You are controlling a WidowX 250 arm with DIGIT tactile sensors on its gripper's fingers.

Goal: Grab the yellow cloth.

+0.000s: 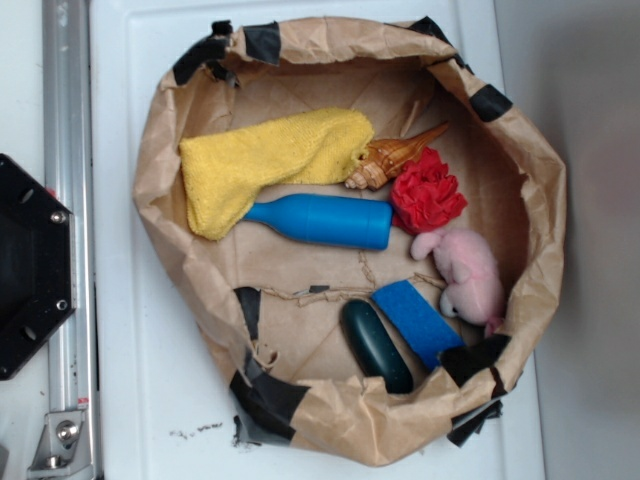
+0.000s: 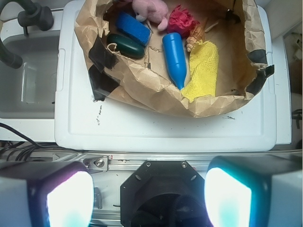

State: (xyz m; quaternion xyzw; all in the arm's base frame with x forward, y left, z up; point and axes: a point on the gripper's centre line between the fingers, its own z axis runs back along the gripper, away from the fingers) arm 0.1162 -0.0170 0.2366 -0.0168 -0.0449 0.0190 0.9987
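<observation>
We see our gripper (image 2: 149, 198), fingers spread wide, well short of the rolled-down brown paper bag (image 1: 540, 180). Inside it, the fuzzy bright yellow cloth (image 1: 265, 160) touches the smooth blue plastic bottle (image 1: 325, 220).

Cloth: I see the yellow cloth (image 1: 268, 162) (image 2: 204, 71), bright, fuzzy, loosely folded.
Position: lying flat inside the paper-lined basket (image 1: 540, 170) (image 2: 142, 85), beside the blue bottle (image 1: 325, 220) (image 2: 175, 59).

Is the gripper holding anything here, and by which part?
Nothing is held. The gripper is open and empty, far from the yellow cloth lying in the paper bag.
</observation>
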